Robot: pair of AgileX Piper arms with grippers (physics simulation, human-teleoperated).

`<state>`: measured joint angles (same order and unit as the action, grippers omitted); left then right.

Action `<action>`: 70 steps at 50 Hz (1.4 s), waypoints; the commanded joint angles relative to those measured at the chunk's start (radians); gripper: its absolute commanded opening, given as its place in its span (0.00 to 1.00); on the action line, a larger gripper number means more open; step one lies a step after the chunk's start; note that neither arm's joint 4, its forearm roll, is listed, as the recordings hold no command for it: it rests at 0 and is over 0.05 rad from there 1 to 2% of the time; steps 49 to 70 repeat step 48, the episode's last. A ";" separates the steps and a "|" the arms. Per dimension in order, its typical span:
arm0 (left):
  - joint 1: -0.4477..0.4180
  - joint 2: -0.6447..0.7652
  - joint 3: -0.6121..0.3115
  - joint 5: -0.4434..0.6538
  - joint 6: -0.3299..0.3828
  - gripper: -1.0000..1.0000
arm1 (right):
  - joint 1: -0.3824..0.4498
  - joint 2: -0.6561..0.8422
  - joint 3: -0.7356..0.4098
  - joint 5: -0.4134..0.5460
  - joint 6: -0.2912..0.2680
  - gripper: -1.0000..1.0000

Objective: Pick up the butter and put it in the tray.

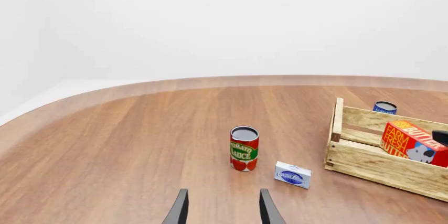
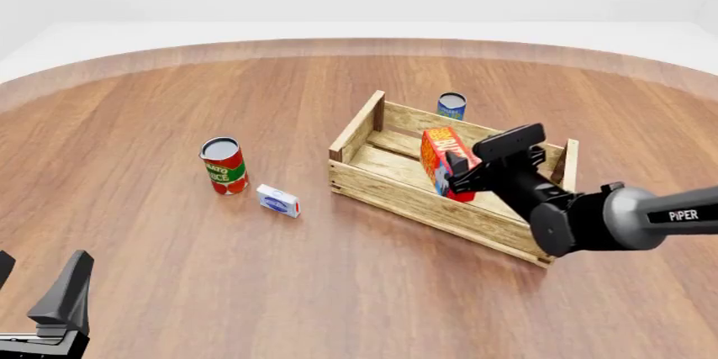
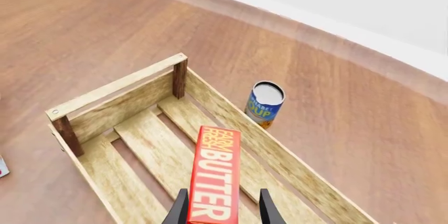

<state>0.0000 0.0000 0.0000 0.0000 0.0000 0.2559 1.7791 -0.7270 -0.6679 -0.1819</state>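
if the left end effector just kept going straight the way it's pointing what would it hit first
Probably bare table. The left end effector is open; the tomato sauce can stands close to its line, slightly to one side, so depth leaves it uncertain.

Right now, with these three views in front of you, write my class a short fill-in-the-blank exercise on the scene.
1. The right gripper is shut on the ____.
2. The butter is held above the floor of the ____.
3. The left gripper is open and holds ____.
4. The small white-blue box lies on the table between the tray and the ____ can.

Missing words: butter; tray; nothing; tomato sauce
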 commanded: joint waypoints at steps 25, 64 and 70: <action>0.000 0.000 0.000 0.000 0.000 1.00 | -0.004 -0.290 0.109 0.082 0.005 1.00; 0.000 0.000 0.000 0.000 0.000 1.00 | -0.035 -0.469 0.137 0.162 0.012 1.00; 0.000 0.000 0.000 0.000 0.000 1.00 | -0.035 -0.469 0.137 0.162 0.012 1.00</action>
